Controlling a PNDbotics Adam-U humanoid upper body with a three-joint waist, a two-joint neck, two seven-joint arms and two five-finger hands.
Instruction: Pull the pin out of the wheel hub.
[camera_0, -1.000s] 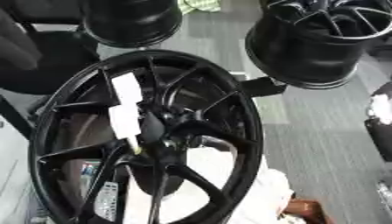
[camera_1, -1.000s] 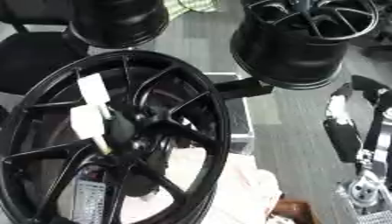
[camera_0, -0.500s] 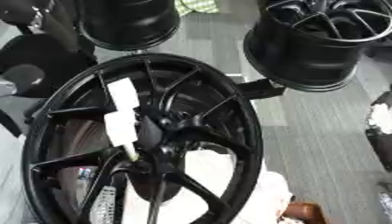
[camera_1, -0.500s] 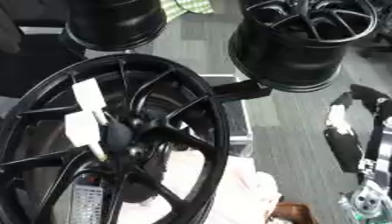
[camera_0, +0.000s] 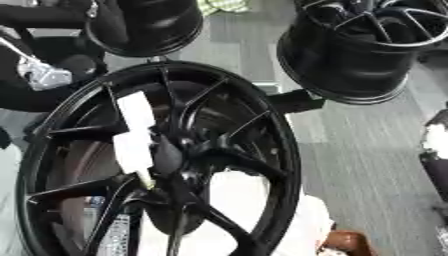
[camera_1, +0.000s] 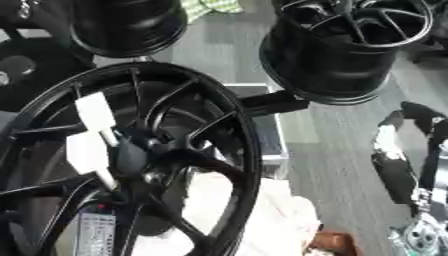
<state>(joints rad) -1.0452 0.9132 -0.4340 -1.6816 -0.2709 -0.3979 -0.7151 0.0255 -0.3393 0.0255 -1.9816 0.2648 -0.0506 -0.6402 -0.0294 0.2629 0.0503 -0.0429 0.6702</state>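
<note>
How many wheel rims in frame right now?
3. A large spoked wheel rim stands in front at lower left, a dark rim sits at the upper left, and a spoked rim sits at the upper right. More may lie beyond the frame.

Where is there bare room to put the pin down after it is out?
The grey floor right of the big wheel and below the upright rim lies partly bare. A narrower strip runs between the two far rims. Around the hub, the spokes and white tags crowd it.
</note>
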